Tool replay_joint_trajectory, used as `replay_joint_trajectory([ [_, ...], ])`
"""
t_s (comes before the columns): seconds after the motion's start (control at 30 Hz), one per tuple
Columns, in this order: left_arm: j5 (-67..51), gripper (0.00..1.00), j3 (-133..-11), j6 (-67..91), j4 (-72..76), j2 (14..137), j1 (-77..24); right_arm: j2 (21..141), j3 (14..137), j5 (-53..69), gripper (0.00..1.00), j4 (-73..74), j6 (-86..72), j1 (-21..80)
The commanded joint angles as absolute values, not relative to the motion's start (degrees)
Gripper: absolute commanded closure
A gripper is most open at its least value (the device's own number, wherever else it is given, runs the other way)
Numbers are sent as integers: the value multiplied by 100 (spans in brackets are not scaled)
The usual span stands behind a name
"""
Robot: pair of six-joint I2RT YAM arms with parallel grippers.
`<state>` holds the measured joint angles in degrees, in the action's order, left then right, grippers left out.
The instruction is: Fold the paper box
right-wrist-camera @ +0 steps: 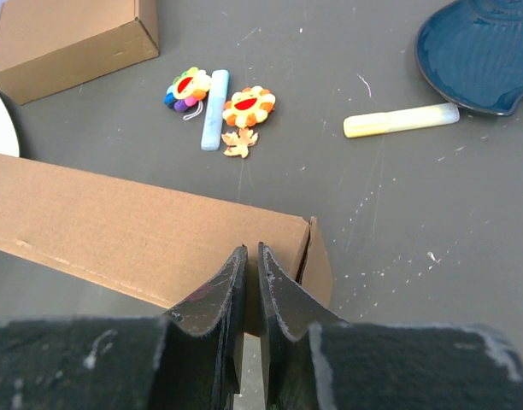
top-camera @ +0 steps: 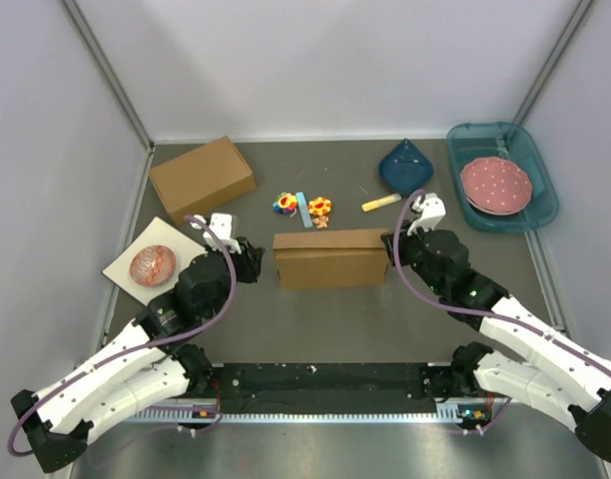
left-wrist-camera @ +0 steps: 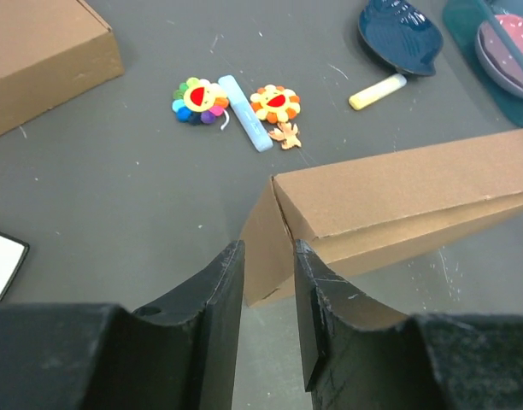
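**Task item.** The paper box (top-camera: 330,259) stands on the grey table (top-camera: 315,319) as a closed, shallow rectangular form. Its long axis runs left to right, and one arm is at each end. In the left wrist view the end panel at the box's left end slants outward at its base. In the right wrist view a narrow seam shows at the right end, where the end panel does not sit fully flush.

**Left gripper.** The left gripper (left-wrist-camera: 268,256) is just off the left end of the box and is released. Its two fingers (left-wrist-camera: 219,299) stand apart with a clear gap. The left end corner of the box shows through this gap, and neither finger grips it.

**Right gripper.** The right gripper (right-wrist-camera: 251,256) is at the right end of the box, over its near top edge. Its fingers are drawn almost together, leaving only a thin slit. It cannot be told from this angle whether a cardboard edge is pinched in that slit.

**Other items, located from the paper box.**
- Just beyond the box: two flower-shaped toys (top-camera: 285,204) with a pale blue stick (top-camera: 304,210) between them.
- Beyond the right end: a yellow marker (top-camera: 380,203) and a dark blue dish (top-camera: 405,167).
- Far right of the box: a teal tray (top-camera: 541,205) holding a pink plate (top-camera: 495,185).
- Beyond the left end: a deeper brown cardboard box (top-camera: 203,178).
- Left of the box, past the left gripper: a white sheet (top-camera: 121,271) carrying a reddish round object (top-camera: 152,264).
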<state>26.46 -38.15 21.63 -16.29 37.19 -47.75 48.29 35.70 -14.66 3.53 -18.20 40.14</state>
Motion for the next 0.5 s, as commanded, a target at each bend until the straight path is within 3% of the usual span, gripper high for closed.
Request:
replay_joint_trajectory([
  [0.0,3041,66,-3903,2197,-1065,3525,-4764,4992,3525,-1582,90,1099,-1767,4052],
  [0.27,2883,89,-4078,2118,639,4262,-4737,4957,3498,-1512,90,1099,-1775,4043],
  [0.47,2357,100,-3684,2697,581,4939,-4711,4966,3463,-1459,91,1099,-1793,4052],
])
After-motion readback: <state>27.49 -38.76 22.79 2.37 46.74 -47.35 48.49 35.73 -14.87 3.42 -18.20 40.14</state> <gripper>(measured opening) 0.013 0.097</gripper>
